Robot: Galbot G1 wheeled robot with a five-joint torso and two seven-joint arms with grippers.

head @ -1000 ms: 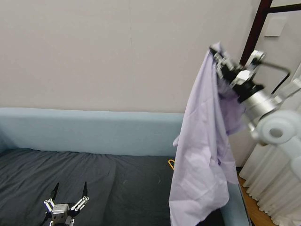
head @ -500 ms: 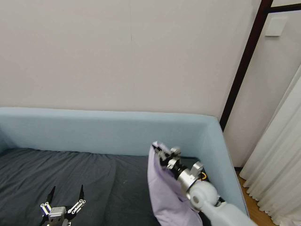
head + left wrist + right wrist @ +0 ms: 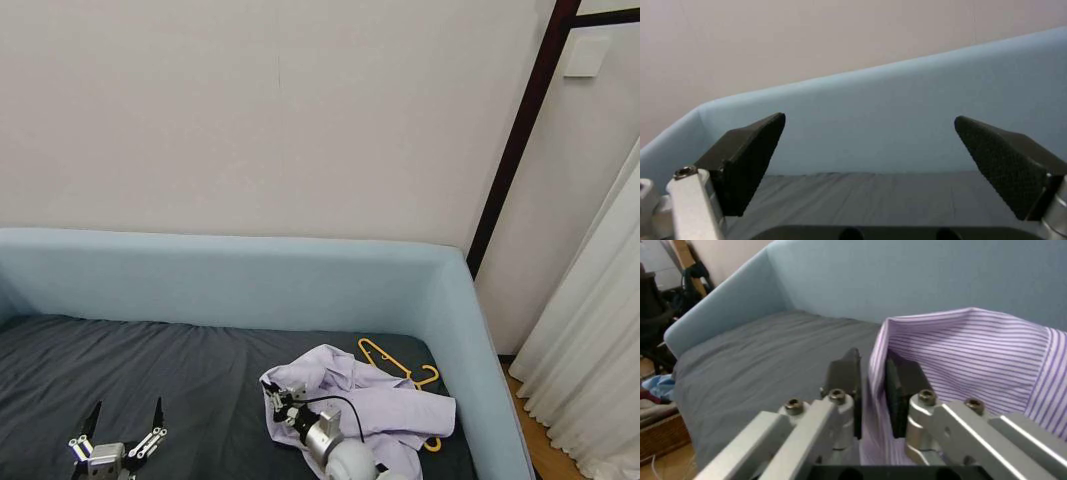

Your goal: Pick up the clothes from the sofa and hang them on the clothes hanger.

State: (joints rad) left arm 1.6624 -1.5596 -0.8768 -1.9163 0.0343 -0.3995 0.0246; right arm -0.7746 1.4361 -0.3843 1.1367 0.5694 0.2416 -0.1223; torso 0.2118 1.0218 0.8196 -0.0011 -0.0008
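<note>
1. A plain off-white wall point(image 3: 250, 120) backs a pale blue sofa point(image 3: 250, 280) with a dark grey seat cushion point(image 3: 150, 370). A dark door frame point(image 3: 515, 160) and a white curtain point(image 3: 590, 380) stand off to my right.
2. The lilac pinstriped cotton shirt point(image 3: 380, 400) lies crumpled on the seat at the right-hand end of the sofa, close to the armrest.
3. My right pincer point(image 3: 283, 398) is down at the shirt's near left edge. From the wrist, its two black pads are drawn almost together with a raised fold of the striped cloth point(image 3: 973, 350) nipped between them point(image 3: 871, 375).
4. My left pincer point(image 3: 118, 440) hovers low over bare cushion at the left, well apart from the shirt. Its fingers are spread wide with nothing between them point(image 3: 867, 125).
5. The thin orange clothes hanger point(image 3: 395, 362) rests on the seat on the far side of the shirt, touching it. Its long axis runs slantwise from the backrest towards the front right corner.
6. From my right pincer the hanger lies beyond the heap and to the right, so I judge the right arm much the nearer to both things.
7. Much of the hanger is buried under cloth, leaving a bend of the frame, the hook and a short tip showing past the hem.
8. I cannot make out the collar or shoulders in the folds, and my right arm is cut off at the lower edge of the head view
</note>
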